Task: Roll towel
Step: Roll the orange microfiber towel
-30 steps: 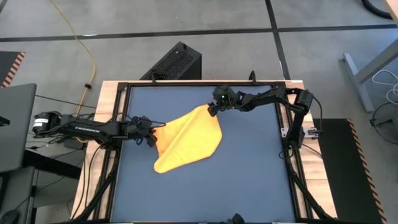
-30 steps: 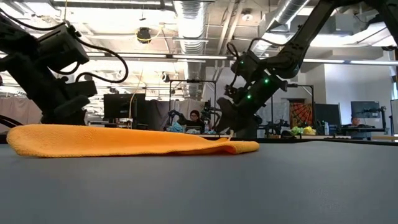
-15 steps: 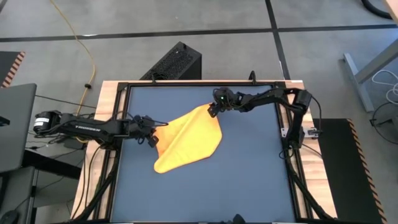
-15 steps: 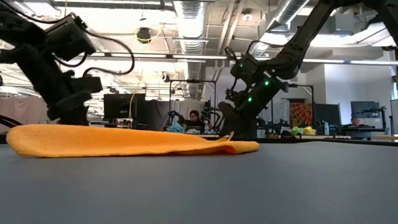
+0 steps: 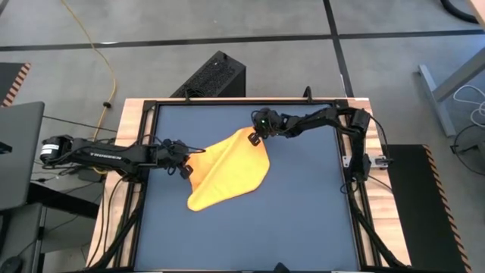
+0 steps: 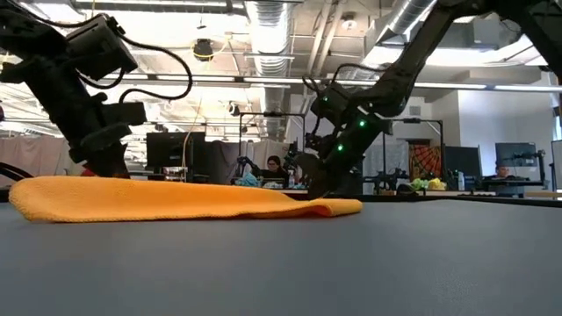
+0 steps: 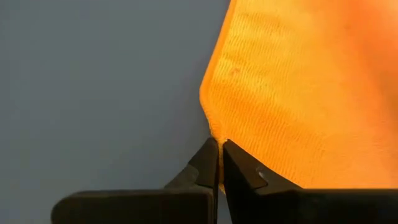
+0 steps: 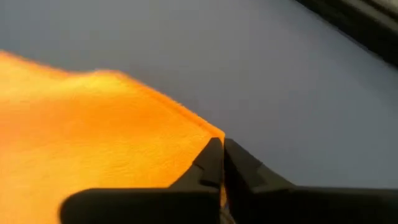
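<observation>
— Which way does the soft yellow-orange cloth towel (image 5: 227, 171) lie?

— Its long axis runs diagonally across the middle of the dark blue-grey flat table mat (image 5: 303, 220), one corner toward the far edge, the rounded end nearer the front.

— And the claws?

— The left gripper (image 7: 219, 144) is pinched on the towel's left edge; the right gripper (image 8: 221, 144) is pinched on its far corner (both tilted steeply down toward the mat).

— Around it?

— A wooden table frame (image 5: 125, 114), grey concrete floor (image 5: 288, 53), a black perforated box (image 5: 211, 76).
</observation>
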